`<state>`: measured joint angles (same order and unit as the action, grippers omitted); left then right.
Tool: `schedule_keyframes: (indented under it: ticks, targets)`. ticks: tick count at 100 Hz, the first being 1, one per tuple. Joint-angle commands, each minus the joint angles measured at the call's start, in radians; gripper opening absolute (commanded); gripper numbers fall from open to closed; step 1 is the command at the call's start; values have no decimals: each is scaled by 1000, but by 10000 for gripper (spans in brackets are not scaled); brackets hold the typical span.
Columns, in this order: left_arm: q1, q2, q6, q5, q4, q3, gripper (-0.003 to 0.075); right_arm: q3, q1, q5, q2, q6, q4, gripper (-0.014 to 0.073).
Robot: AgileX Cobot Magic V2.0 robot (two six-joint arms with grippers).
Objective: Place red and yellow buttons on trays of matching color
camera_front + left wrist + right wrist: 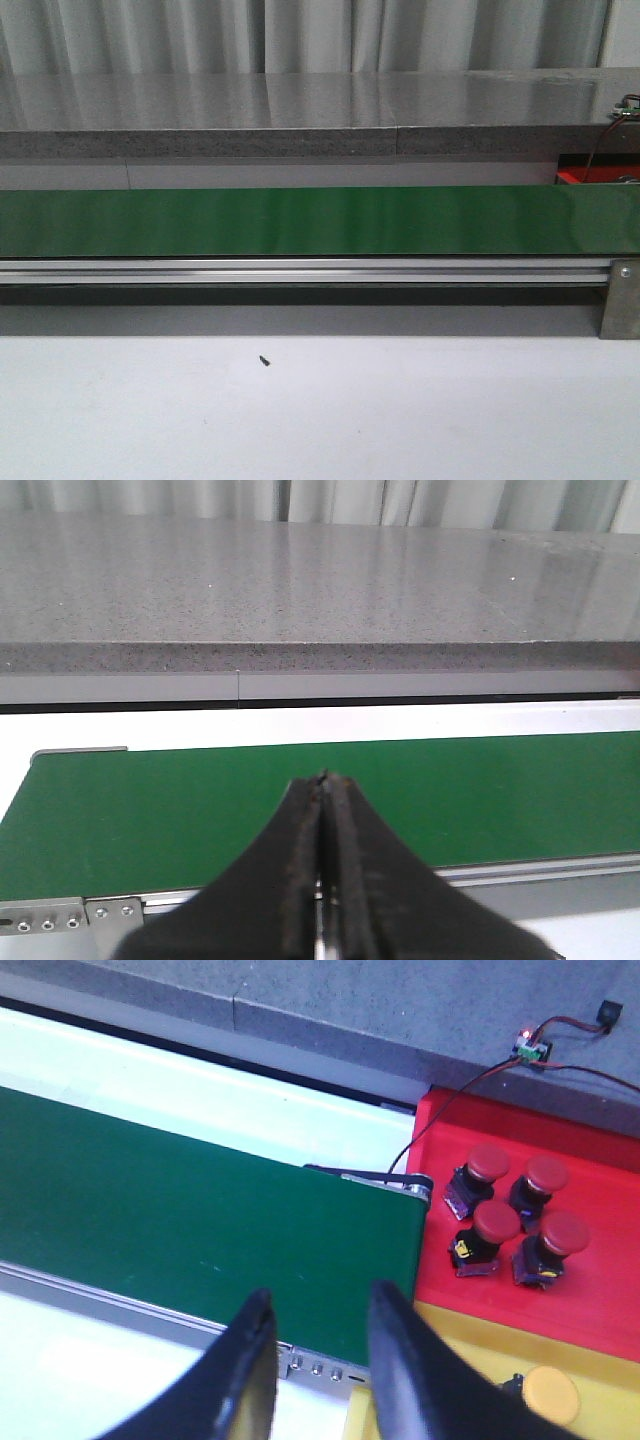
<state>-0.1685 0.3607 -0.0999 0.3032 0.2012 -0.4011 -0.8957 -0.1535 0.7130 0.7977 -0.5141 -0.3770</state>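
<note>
Left claw [322, 880]: fully closed, empty, above green conveyor belt [400, 800]. Right claw [318, 1360]: parted narrowly, empty, over belt end. Four red buttons [515, 1222] upright in red tray [600, 1310]. One yellow button [550, 1392] in adjacent yellow tray [450, 1340]. Worktop [320, 420] bare.

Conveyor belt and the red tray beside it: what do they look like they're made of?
The conveyor belt looks like smooth green rubber or PVC: matte, with a soft sheen and no weave visible. The red tray looks like glossy moulded plastic, uniform in colour with a raised rim. Neither can be confirmed by sight.
</note>
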Motion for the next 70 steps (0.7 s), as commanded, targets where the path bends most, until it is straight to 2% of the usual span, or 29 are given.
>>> schedule_keyframes:
  ticks: [1, 20, 44, 70]
  targets:
    - [-6, 7, 3, -84, 7, -27, -20, -13, 0, -50, -41, -14, -23, 119]
    - [-6, 7, 3, -84, 7, -27, -20, 89, 28, -100, -109, -20, -23, -99]
    - [-6, 7, 3, -84, 7, -27, -20, 245, 100, -235, -213, -24, -23, -85]
    - [-6, 7, 3, -84, 7, -27, -20, 295, 102, -224, -227, -24, -24, -85]
